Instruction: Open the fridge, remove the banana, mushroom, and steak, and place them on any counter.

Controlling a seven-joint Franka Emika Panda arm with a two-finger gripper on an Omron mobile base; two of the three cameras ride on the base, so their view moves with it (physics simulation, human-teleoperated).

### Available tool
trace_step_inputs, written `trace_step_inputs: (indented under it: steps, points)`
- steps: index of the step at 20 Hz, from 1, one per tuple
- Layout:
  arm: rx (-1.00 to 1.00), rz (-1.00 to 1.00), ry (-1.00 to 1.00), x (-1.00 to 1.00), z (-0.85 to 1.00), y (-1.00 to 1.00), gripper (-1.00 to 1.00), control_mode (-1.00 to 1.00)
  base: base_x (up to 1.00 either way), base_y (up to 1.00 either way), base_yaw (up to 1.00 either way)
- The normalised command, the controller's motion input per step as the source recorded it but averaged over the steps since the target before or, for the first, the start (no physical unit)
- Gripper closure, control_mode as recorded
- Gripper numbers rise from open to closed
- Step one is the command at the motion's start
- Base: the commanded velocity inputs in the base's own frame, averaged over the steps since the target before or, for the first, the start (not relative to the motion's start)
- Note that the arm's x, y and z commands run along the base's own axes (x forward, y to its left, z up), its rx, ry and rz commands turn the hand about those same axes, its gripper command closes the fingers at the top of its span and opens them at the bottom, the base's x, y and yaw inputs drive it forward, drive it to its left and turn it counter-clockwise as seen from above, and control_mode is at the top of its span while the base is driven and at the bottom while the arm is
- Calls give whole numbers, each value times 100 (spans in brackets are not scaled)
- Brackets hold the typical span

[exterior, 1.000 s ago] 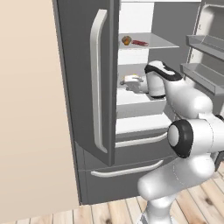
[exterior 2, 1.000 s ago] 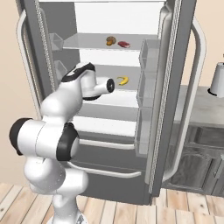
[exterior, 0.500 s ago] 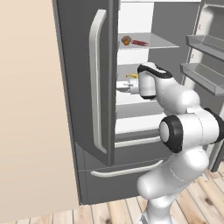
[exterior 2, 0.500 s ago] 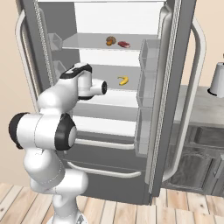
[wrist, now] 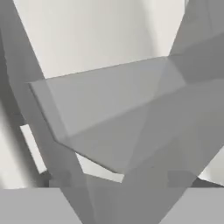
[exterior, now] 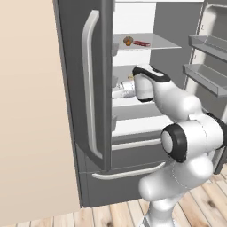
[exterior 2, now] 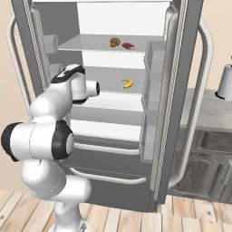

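Observation:
The fridge (exterior: 73, 66) (exterior 2: 181, 90) stands with both doors open. On its upper shelf lie the mushroom (exterior: 128, 41) (exterior 2: 115, 42) and the steak (exterior: 142, 43) (exterior 2: 128, 45). One shelf lower lies the yellow banana (exterior 2: 128, 83). My gripper (exterior: 118, 91) (exterior 2: 97, 88) (wrist: 119, 177) points at the left door's inner side, at the banana's height, left of it and apart from it. Its dark tips stand wide apart, open, with nothing between them. The hand view looks at a clear bin (wrist: 113, 100) and the pale inner side of the left door. The marbled counter (exterior 2: 199, 115) lies right of the fridge.
The left door's edge (exterior: 106, 88) stands close beside my hand. The right door (exterior: 208, 48) carries bins (exterior 2: 152, 90) that jut out next to the shelves. A pale container (exterior 2: 225, 81) stands on the counter. Two closed drawers (exterior: 128, 177) sit below, above the wood floor.
My hand has drifted a little away from the banana, leftward in the right base view, and the forearm has swung over. The food has not moved.

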Motion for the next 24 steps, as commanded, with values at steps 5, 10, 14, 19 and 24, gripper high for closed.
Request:
trace_step_inputs:
  steps: [5, 10, 14, 19, 24]
  points:
    - [-12, 9, -32, -100, 10, 100, -100, -100, 0, 0, 0]
    - [-6, 3, -25, -100, 15, 95, -100, -100, 0, 0, 0]
    - [-10, -3, 5, -83, 2, 16, -100, -100, 0, 0, 0]
    - [-7, -23, 25, -20, 0, -92, -100, -100, 0, 0, 0]
    - [-4, -41, 37, -3, 0, -100, -100, -100, 0, 0, 0]
